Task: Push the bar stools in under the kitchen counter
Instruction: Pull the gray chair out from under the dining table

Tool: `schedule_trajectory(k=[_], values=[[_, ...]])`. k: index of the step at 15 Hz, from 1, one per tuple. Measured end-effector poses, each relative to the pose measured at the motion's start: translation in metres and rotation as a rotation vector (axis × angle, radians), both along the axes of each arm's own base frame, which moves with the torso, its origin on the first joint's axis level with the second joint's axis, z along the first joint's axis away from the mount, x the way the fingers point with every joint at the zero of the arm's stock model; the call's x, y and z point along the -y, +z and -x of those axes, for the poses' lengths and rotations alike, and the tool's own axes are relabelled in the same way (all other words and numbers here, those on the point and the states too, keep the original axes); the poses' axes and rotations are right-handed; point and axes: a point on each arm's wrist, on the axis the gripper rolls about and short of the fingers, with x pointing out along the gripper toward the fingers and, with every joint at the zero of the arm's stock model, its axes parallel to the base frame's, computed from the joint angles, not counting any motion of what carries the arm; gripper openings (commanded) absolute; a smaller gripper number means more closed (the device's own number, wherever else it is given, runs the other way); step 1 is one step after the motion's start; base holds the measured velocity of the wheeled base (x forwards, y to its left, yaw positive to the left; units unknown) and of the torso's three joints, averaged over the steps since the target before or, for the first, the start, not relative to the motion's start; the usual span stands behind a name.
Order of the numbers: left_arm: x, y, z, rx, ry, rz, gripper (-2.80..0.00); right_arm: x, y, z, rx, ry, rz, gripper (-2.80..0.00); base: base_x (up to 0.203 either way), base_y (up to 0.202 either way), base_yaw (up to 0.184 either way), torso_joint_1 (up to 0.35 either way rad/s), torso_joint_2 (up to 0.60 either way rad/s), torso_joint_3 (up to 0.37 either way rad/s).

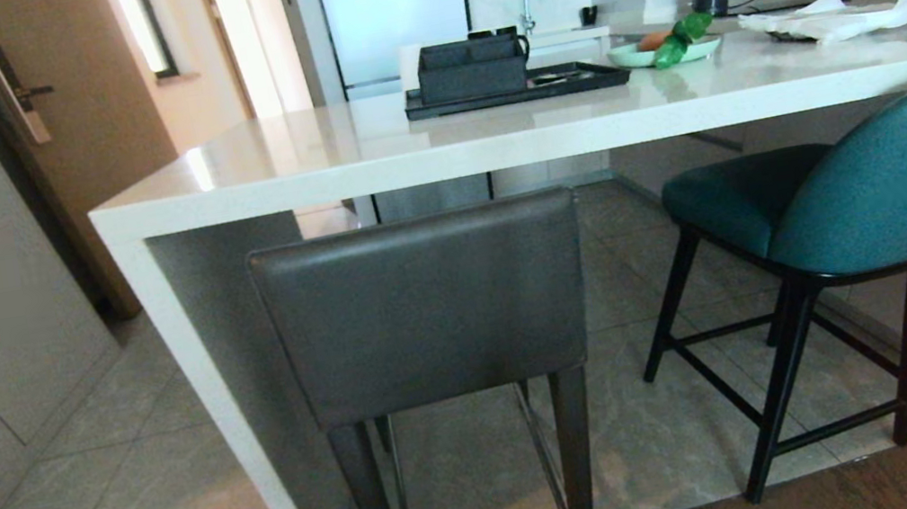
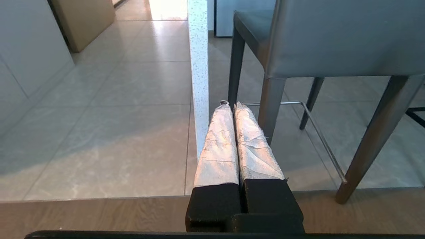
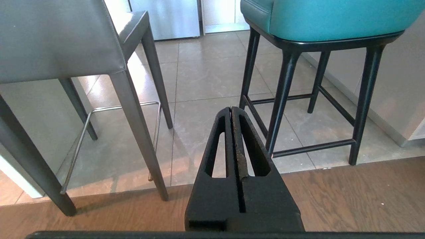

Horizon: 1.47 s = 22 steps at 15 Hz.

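Nearest you, left gripper point(image 2: 231, 105) and right gripper point(image 3: 231, 109) both clenched empty, low before the stools; next, dark grey stool point(image 1: 426, 309) at left, teal stool point(image 1: 852, 182) at right, backs protruding from the kitchen counter point(image 1: 489, 135) beyond.

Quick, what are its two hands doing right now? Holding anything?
Left tool: closed, holding nothing, low beside the grey stool.
Right tool: closed, holding nothing, low between both stools.
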Motion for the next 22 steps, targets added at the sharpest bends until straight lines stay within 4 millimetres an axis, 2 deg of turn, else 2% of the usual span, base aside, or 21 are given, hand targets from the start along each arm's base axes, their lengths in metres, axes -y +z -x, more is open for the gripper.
schedule_trajectory(k=[8, 10, 13, 15, 17, 22], values=[[0.0, -0.001, 0.0, -0.02, -0.013, -0.049, -2.8, 0.0, 0.0, 0.0, -0.004, -0.001, 0.017, -2.8, 0.0, 0.0, 0.0, 0.0, 0.0, 0.0], [0.001, 0.015, 0.002, 0.002, -0.037, -0.05, -2.8, 0.0, 0.009, 0.002, 0.014, -0.009, 0.029, -2.8, 0.0, 0.0, 0.0, 0.0, 0.0, 0.0], [0.001, 0.055, -0.009, -0.014, -0.061, -0.031, -2.8, 0.0, 0.044, -0.003, 0.011, -0.009, -0.011, -2.8, 0.0, 0.0, 0.0, 0.0, 0.0, 0.0], [0.001, 0.083, -0.035, -0.043, -0.07, -0.021, -2.8, 0.0, 0.07, -0.018, -0.008, -0.007, -0.033, -2.8, 0.0, 0.0, 0.0, 0.0, 0.0, 0.0], [0.002, 0.105, -0.074, -0.055, -0.08, -0.015, -2.8, 0.0, 0.092, -0.043, -0.014, -0.006, -0.042, -2.8, 0.0, 0.0, 0.0, 0.0, 0.0, 0.0], [0.013, 0.133, -0.182, -0.007, -0.139, 0.011, -2.8, -0.003, 0.126, -0.126, -0.03, 0.027, -0.059, -2.8, 0.0, 0.0, 0.0, 0.0, 0.0, 0.0]])
